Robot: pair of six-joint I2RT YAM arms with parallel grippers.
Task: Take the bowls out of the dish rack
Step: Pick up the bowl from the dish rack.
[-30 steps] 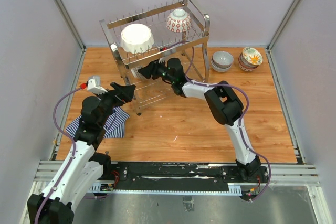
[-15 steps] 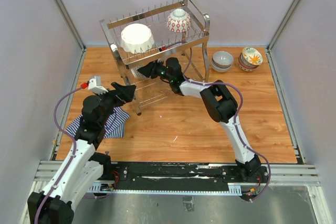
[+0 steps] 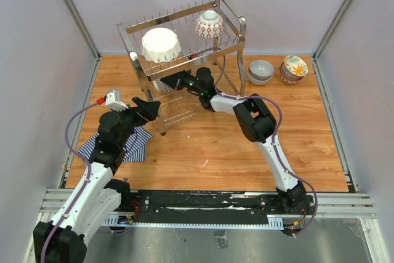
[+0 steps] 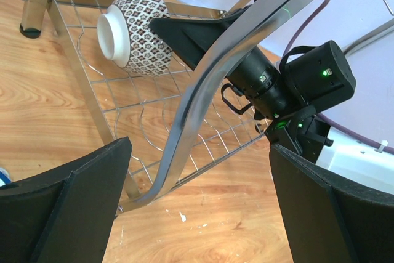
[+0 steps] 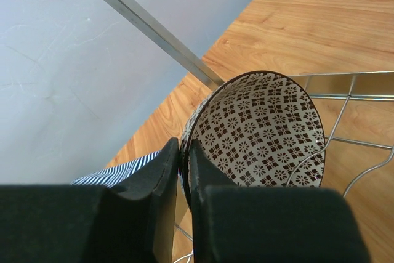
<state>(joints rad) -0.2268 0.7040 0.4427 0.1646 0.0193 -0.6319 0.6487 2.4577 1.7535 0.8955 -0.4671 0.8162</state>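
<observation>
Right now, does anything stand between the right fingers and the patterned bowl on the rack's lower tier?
Nothing visible: the right fingers pinch the rim of the patterned bowl. The upper tier of the rack sits above it.

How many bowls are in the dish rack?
3: white bowl, upper tier left; red-lattice bowl, upper tier right; dark-patterned bowl, lower tier. Others may be hidden.

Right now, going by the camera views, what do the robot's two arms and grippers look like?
Both arms have white lower links and black joints and wrists: the left arm, the right arm. A purple cable loops along each. The left gripper and right gripper have black, wedge-shaped fingers. Green lights glow on the right wrist.
</observation>
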